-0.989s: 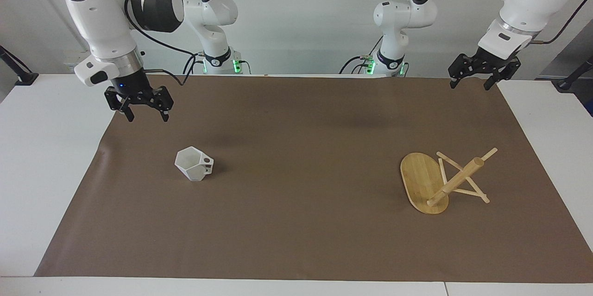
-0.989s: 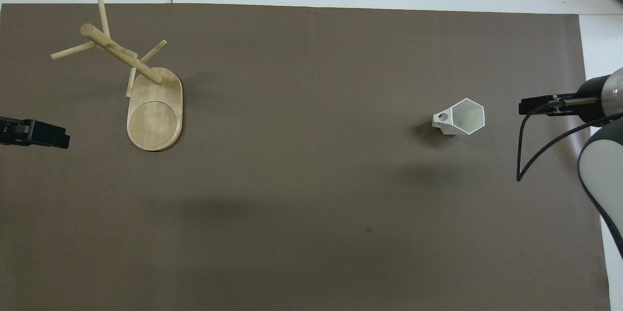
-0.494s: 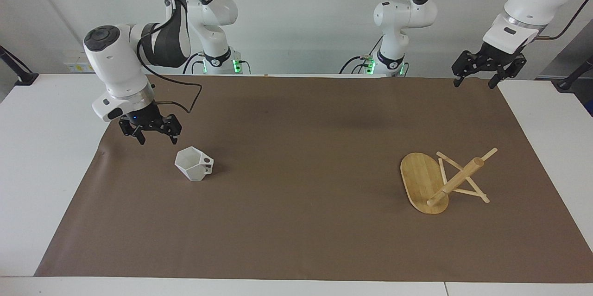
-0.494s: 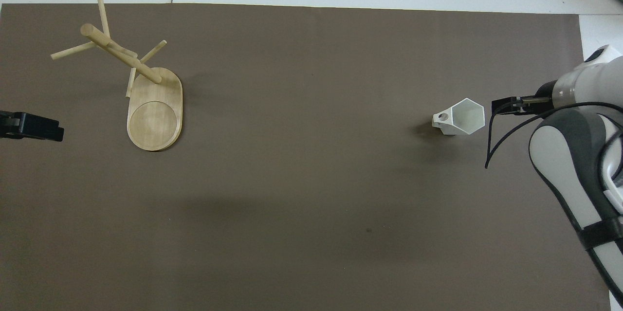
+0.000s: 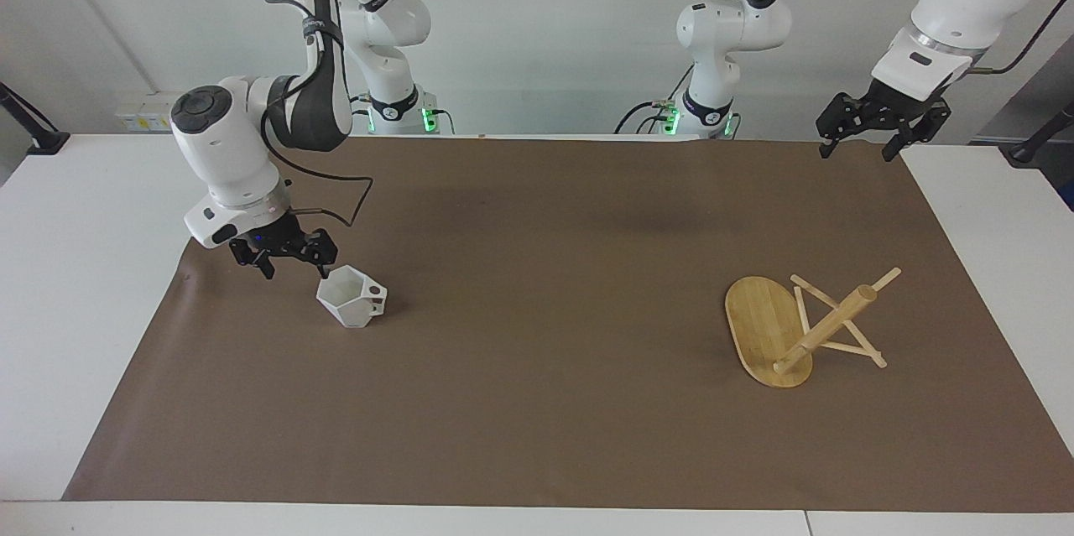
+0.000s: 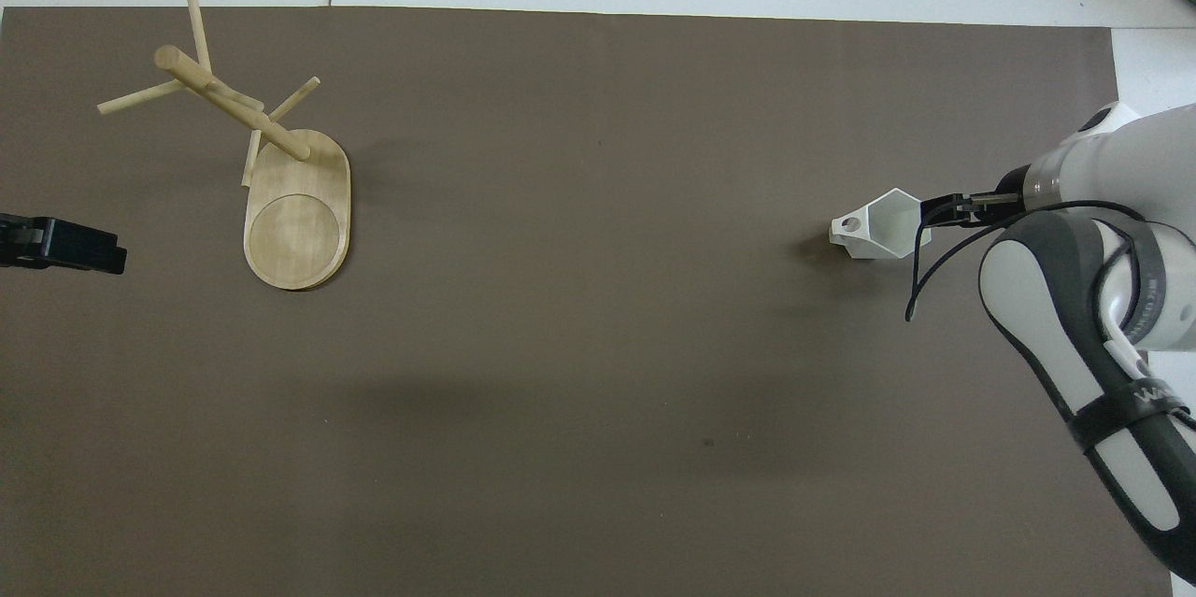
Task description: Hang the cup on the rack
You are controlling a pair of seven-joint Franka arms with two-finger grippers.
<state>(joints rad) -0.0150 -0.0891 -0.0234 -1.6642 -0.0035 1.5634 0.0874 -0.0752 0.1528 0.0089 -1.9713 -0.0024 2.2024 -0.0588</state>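
Observation:
The white faceted cup [image 5: 351, 306] stands upright on the brown mat toward the right arm's end, its handle pointing toward the table's middle; it also shows in the overhead view [image 6: 883, 225]. My right gripper [image 5: 295, 272] is open and low, right beside the cup's rim on the side away from the handle, also seen in the overhead view [image 6: 939, 209]. The bamboo rack [image 5: 759, 322] stands upright on its oval base toward the left arm's end, also in the overhead view [image 6: 297, 228]. My left gripper [image 5: 856, 154] is open and waits, raised over the mat's side.
The brown mat [image 5: 545, 402] covers most of the white table [image 5: 75, 268]. Both arm bases stand at the robots' edge of the table.
My right gripper has come down and moved toward the cup, from well apart to right beside its rim. The left gripper has barely shifted. Cup and rack have not moved.

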